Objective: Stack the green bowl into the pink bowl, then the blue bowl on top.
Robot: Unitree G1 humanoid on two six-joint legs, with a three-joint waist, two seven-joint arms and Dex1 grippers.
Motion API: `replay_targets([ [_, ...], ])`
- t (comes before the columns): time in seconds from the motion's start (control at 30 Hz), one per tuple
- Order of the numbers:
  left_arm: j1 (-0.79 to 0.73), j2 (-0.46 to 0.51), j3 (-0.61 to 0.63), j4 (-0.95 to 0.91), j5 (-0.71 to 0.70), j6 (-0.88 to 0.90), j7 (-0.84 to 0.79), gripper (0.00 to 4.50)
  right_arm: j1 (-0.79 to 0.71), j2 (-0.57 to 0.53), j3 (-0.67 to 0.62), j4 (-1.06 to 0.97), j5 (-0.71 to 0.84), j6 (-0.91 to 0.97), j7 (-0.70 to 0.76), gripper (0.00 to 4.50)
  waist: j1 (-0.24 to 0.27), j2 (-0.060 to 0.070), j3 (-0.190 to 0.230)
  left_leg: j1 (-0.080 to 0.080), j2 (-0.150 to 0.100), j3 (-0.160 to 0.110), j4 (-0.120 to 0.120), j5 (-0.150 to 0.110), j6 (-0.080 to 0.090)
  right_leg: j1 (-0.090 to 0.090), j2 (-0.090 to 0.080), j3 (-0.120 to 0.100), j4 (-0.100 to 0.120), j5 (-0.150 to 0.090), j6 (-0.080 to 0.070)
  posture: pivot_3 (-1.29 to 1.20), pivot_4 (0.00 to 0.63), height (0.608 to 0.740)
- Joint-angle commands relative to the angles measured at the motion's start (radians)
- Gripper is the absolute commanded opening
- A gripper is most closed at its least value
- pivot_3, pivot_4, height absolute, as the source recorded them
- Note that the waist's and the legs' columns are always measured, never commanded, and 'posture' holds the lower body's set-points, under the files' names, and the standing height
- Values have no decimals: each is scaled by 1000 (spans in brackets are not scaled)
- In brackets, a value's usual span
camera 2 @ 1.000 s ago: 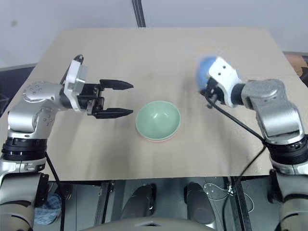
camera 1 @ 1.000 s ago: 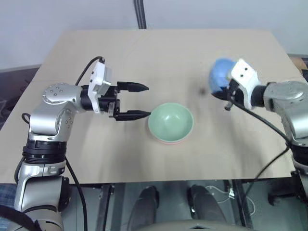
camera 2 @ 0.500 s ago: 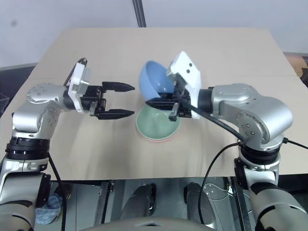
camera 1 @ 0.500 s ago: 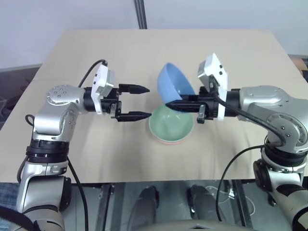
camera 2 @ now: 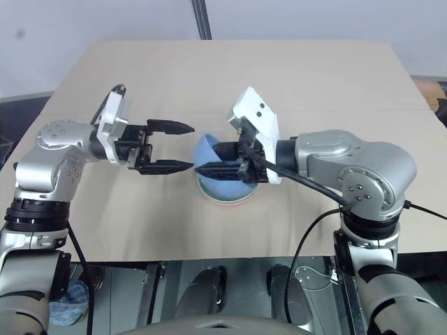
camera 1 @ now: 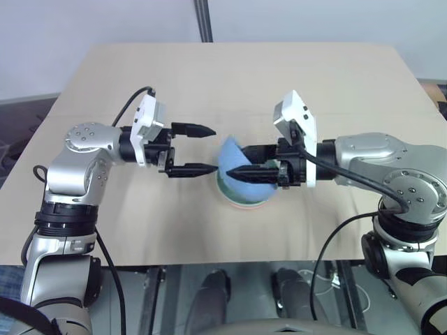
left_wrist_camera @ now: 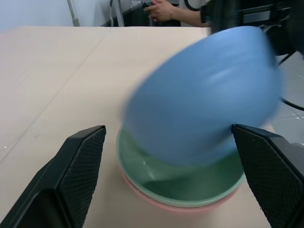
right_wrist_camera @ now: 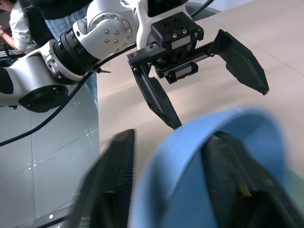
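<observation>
The green bowl [left_wrist_camera: 156, 172] sits nested in the pink bowl [left_wrist_camera: 156, 202] at the table's middle. The blue bowl [camera 1: 234, 167] is tilted and blurred, with its lower edge in the green bowl. My right gripper [camera 1: 237, 159] reaches in from the right, open, with one finger on each side of the blue bowl's rim [right_wrist_camera: 190, 156]. The fingers are spread and not clamped on the rim. My left gripper [camera 1: 213, 149] hovers open just left of the stack, pointing at it, with nothing between its fingers [left_wrist_camera: 71, 171].
The tan table [camera 1: 314, 77] has bare surface all around the stack, and its front edge lies close below the bowls. A person's hands [left_wrist_camera: 166, 9] show beyond the far end of the table. A dark pole [camera 1: 202, 21] rises behind it.
My right arm swung the blue bowl in from the right and held it tilted above the stack. Its fingers have now spread, and the bowl has dropped lower into the green bowl. The left gripper stayed put.
</observation>
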Motion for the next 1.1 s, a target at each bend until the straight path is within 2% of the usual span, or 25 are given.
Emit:
replay_targets([
  [0.03,-28,8,13,2,-1,-9,-8,4500,4,-47,-38,-38,35,-15,-6,2058,0,0,0,0,0,0,0,0,0,0,0,0,0,0,0,0,150,740],
  [0.13,-28,9,14,4,0,-10,-11,4500,15,-90,-43,-32,43,-24,-17,2058,1,0,0,0,0,0,0,0,0,0,0,0,0,0,0,0,150,740],
  [0.4,-23,11,20,1,-2,-10,-7,4500,12,-121,-47,-22,75,-52,-42,2058,-1,0,0,0,0,0,0,0,0,0,0,0,0,0,0,0,150,740],
  [0.6,-3,21,35,-19,-10,-2,0,4500,58,-291,-78,0,73,-132,33,2058,4,0,0,0,0,0,0,0,0,0,0,0,-1,0,0,0,150,740],
  [0.73,29,50,63,-44,-28,26,12,4500,176,-474,-133,20,58,-259,179,2058,4,0,0,-1,0,1,-1,0,0,0,0,0,-2,0,0,0,150,740],
  [0.87,98,96,116,-80,-43,45,25,4500,362,-623,-255,78,12,-443,360,2058,4,0,0,0,1,2,-1,0,0,0,0,1,-1,0,0,0,150,740],
  [1.1,251,164,185,-100,11,17,79,4500,650,-725,-438,220,-130,-764,566,2058,7,0,0,3,1,2,-1,0,0,3,0,1,-2,0,0,0,150,740],
])
